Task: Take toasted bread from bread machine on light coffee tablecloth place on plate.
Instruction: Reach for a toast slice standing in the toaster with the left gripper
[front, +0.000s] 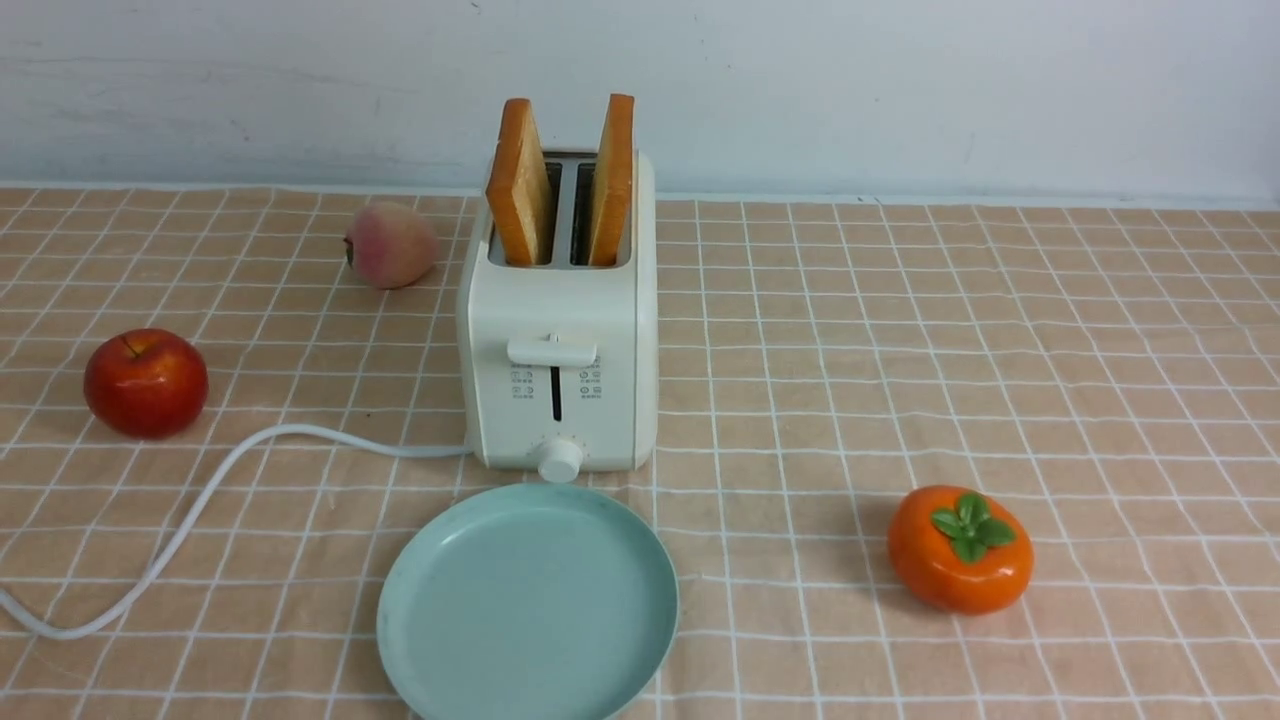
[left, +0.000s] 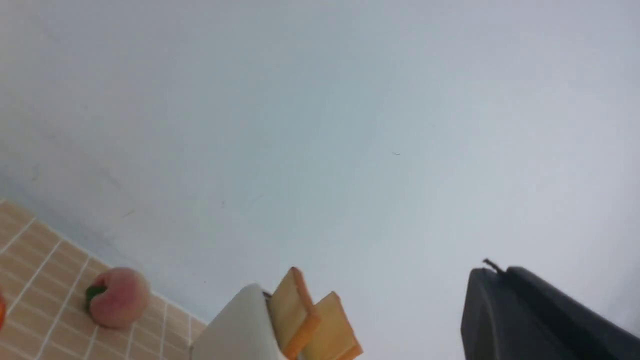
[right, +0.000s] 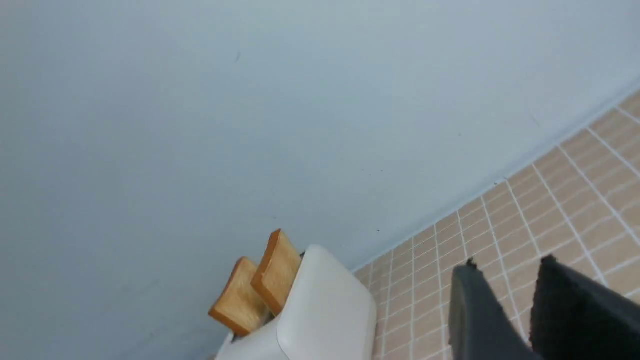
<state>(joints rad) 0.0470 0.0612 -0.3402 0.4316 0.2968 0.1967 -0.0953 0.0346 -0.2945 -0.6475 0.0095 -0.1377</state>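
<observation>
The cream-white bread machine (front: 560, 360) stands mid-table on the light coffee tablecloth (front: 900, 330). Two slices of toasted bread stick up from its slots, the left slice (front: 518, 185) and the right slice (front: 612, 180), each leaning outward. The mint-green plate (front: 528, 600) lies empty just in front of it. Neither arm shows in the front view. My left gripper (left: 492, 272) is shut on nothing, in the air well away from the toasted bread (left: 292, 312). My right gripper (right: 507, 265) is open and empty, with the bread machine (right: 325, 310) off to its side.
A red apple (front: 146, 382) and a peach (front: 390, 245) sit left of the bread machine. An orange persimmon (front: 960, 548) sits at the front right. The white cord (front: 200, 500) curves across the cloth to the front left. A pale wall (front: 900, 90) closes the back.
</observation>
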